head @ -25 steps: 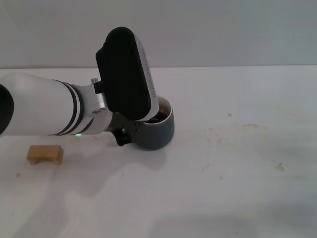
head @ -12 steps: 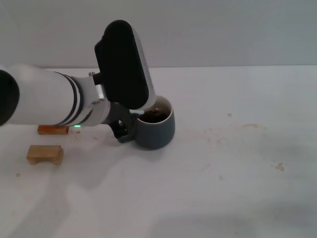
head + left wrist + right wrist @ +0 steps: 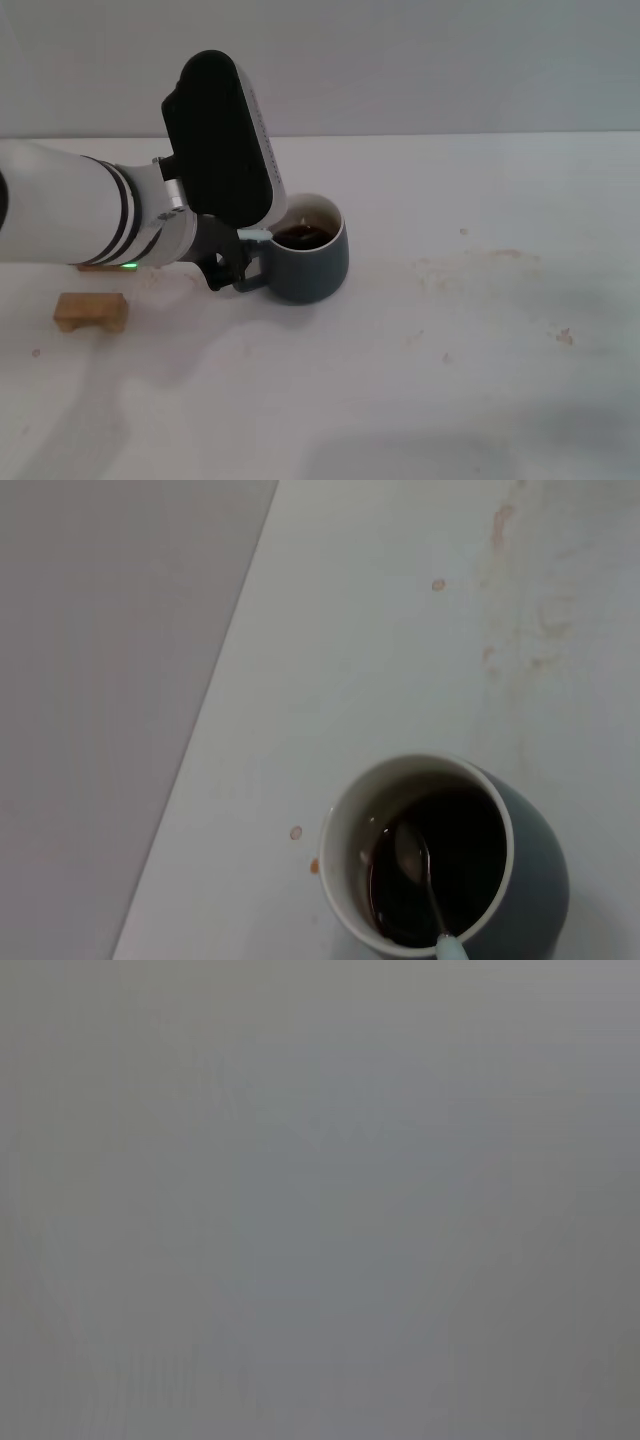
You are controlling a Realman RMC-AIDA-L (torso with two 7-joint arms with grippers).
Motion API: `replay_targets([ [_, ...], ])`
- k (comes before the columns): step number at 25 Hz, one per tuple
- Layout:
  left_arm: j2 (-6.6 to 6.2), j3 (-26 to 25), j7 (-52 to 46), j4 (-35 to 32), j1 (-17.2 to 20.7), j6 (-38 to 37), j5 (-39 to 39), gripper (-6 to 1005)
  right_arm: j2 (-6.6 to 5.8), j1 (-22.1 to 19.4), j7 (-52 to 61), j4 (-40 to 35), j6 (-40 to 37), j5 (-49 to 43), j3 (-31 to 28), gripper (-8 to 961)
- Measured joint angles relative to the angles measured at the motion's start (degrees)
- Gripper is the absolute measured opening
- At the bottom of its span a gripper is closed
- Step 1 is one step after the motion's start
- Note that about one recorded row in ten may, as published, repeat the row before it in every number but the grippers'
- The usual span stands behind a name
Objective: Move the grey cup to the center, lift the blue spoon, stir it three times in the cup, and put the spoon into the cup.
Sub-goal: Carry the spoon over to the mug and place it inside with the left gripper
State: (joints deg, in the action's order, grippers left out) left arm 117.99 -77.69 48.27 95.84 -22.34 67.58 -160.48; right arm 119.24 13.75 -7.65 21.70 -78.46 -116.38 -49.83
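1. Cup (image 3: 308,262) is seen mid-table, nearer the far edge, with brown liquid inside.
2. Spoon (image 3: 425,882) is leaned inside it.
3. Left gripper (image 3: 232,268) is placed beside the cup; whether it is open cannot be told.

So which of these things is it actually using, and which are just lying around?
In use:
cup, with dark liquid
spoon, its bowl in the liquid
left claw, beside the cup

Lying about:
tan block
stains on the table
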Motion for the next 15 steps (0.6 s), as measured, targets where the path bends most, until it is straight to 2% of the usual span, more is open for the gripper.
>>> replay_targets([
  [7, 0.18, 1.55, -0.08, 3.28, 1.02, 0.21, 0.38, 138, 0.03, 1.00, 0.00, -0.21, 0.14, -0.07, 0.00, -2],
  [15, 0.30, 3.75, -0.09, 2.62, -1.12, -0.78, 0.50, 145, 0.03, 1.17, 0.00, -0.34, 0.22, -0.06, 0.07, -1],
])
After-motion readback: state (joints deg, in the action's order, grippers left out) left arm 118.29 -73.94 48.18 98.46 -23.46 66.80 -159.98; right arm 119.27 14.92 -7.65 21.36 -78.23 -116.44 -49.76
